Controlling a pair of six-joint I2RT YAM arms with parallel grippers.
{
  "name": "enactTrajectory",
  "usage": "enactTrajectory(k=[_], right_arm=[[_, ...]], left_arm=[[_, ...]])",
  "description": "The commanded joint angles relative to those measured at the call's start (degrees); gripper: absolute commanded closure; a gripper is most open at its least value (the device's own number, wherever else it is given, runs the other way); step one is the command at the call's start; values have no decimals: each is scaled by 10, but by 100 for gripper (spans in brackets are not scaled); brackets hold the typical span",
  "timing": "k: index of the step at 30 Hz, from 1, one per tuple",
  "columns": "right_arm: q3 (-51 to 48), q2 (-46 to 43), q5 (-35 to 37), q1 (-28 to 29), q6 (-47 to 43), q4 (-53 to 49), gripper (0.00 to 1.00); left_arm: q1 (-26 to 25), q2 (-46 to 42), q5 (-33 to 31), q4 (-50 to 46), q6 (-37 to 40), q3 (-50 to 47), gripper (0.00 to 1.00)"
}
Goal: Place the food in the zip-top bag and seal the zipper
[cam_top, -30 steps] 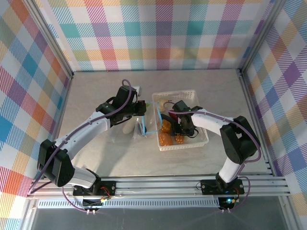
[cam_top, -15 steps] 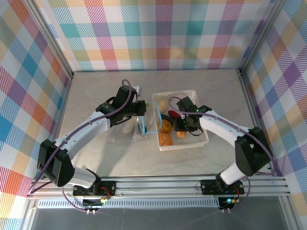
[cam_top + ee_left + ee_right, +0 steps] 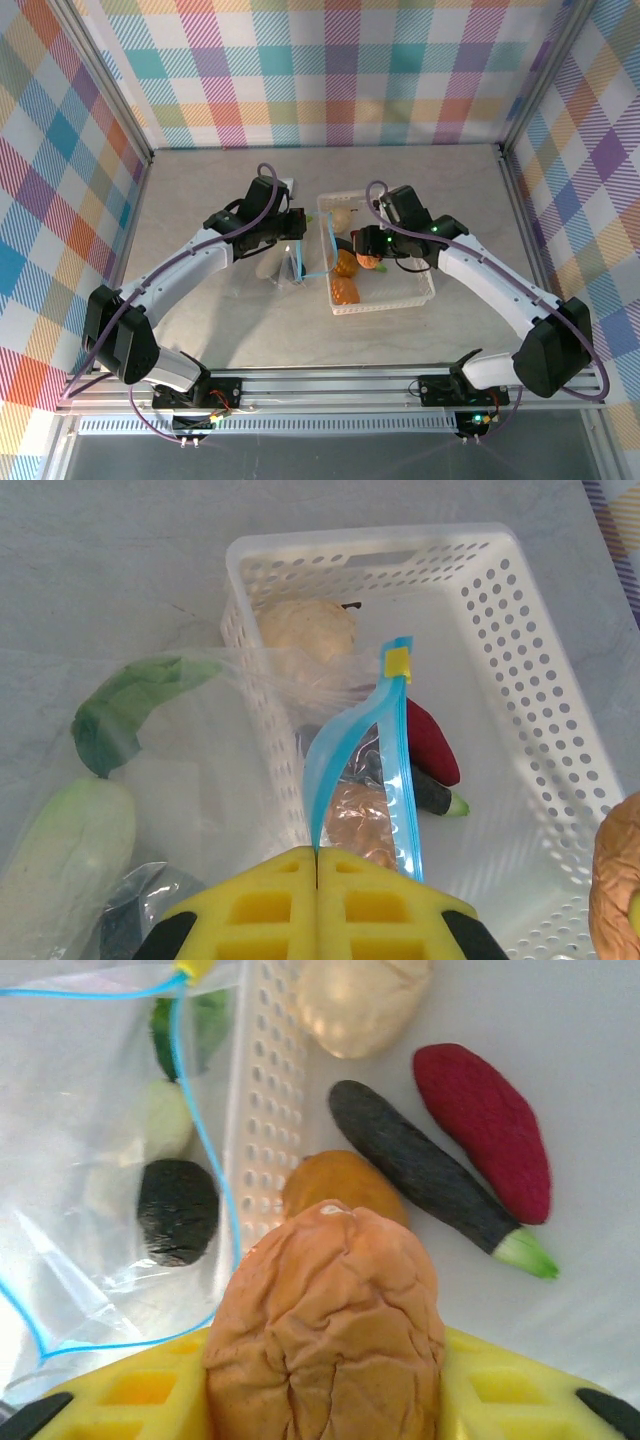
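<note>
1. Left tool (image 3: pixel 317 865): I see its two yellow pads pressed together with no gap, pinching the light-blue zipper (image 3: pixel 396 770) of the zip-top bag (image 3: pixel 200 780). The strip rises from between the pads and ends at a small yellow slider tab (image 3: pixel 398 662).
2. Right tool (image 3: pixel 325 1400): it is closed partway around an orange bread piece (image 3: pixel 325 1310), which fills the space between the yellow pads. From the top camera it hangs over the left part of the white basket (image 3: pixel 425 285).
3. The bag lies on the surface (image 3: pixel 180 190) just left of the basket, with its mouth turned toward it. In the right wrist view the blue strip runs as an open loop, so the mouth is parted.
4. Inside the bag I can make out a white radish (image 3: pixel 65 850) with green leaves (image 3: pixel 130 705), and a black lump (image 3: pixel 177 1210) beside it.
5. In the way: the basket's perforated left wall stands between the held bread and the bag's mouth. In the left wrist view the clear film and the blue strip reach across that wall.
6. Lying in the basket:
   - a pale tan roll (image 3: pixel 360 1000) at the far end
   - a dark red piece (image 3: pixel 485 1130)
   - a dark eggplant (image 3: pixel 420 1175) with a green tip, just beside the red piece
   - a second orange piece (image 3: pixel 340 1185) against the wall, directly below the held bread
</note>
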Motion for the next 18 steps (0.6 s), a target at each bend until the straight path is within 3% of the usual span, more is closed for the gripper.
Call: enactTrajectory(k=[1,18], right_arm=[[20,-5,-28,10,11,18,57],[49,38,-38,74,41,76,56]], left_arm=[[9,9,8,-11,9,25,99],[8,2,7,-14,11,26,99]])
